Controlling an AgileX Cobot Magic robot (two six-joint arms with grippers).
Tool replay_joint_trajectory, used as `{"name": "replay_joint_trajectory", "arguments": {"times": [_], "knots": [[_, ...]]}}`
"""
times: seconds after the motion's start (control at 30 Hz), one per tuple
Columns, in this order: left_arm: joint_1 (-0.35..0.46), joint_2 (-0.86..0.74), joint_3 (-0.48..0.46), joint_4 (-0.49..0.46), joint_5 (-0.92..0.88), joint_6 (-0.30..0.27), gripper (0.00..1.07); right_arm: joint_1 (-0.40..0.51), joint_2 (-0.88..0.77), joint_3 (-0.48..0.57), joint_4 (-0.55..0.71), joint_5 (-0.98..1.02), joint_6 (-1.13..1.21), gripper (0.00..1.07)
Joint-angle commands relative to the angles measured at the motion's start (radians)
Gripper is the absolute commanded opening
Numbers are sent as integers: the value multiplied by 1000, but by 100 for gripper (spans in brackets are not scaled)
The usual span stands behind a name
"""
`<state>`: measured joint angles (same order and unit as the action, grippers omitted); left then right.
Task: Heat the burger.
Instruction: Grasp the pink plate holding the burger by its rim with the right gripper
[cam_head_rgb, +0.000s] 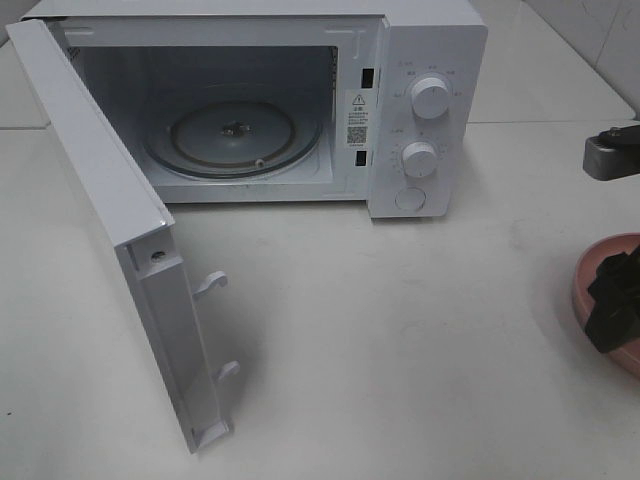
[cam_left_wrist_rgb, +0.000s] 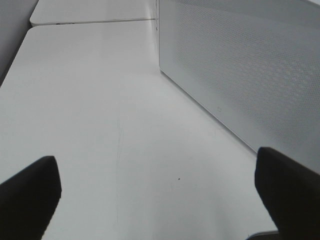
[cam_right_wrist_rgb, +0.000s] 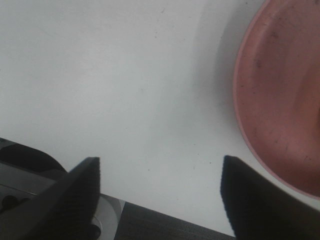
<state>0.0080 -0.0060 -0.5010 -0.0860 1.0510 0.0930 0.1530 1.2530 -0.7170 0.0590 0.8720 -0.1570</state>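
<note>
While high view shows microwave (cam_head_rgb: 430, 110), wrist shows plate (cam_right_wrist_rgb: 280, 90) near parted right jaws.

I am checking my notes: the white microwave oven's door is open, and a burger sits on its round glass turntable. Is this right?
Not quite. The door of the white microwave oven is open, but its round glass turntable is bare; no burger sits on it. The exterior high view shows this.

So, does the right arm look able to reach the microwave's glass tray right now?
Probably yes. The door is swung wide to the left, the glass tray is bare, and nothing shows on the table between the opening and the right gripper, open by the pink plate.
</note>
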Motion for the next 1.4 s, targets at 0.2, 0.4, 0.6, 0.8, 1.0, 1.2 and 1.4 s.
{"name": "replay_joint_trajectory", "arguments": {"times": [0.2,0.4,0.6,0.8,1.0,1.2,1.4], "knots": [[1,-24,4,-8,-14,-5,98,-36,6,-35,-67,-43,-2,86],[1,-24,4,-8,-14,-5,98,-36,95,-109,-83,-49,29,85],[1,-24,4,-8,-14,-5,98,-36,202,-152,-129,-61,56,84],[1,-24,4,-8,-14,-5,98,-62,298,-158,-137,-106,62,83],[1,-24,4,-8,-14,-5,98,-93,364,-158,-136,-140,62,82],[1,-24,4,-8,-14,-5,98,-93,434,-157,-146,-202,62,81],[1,-24,4,-8,-14,-5,98,-93,477,-157,-156,-238,69,81]]}}
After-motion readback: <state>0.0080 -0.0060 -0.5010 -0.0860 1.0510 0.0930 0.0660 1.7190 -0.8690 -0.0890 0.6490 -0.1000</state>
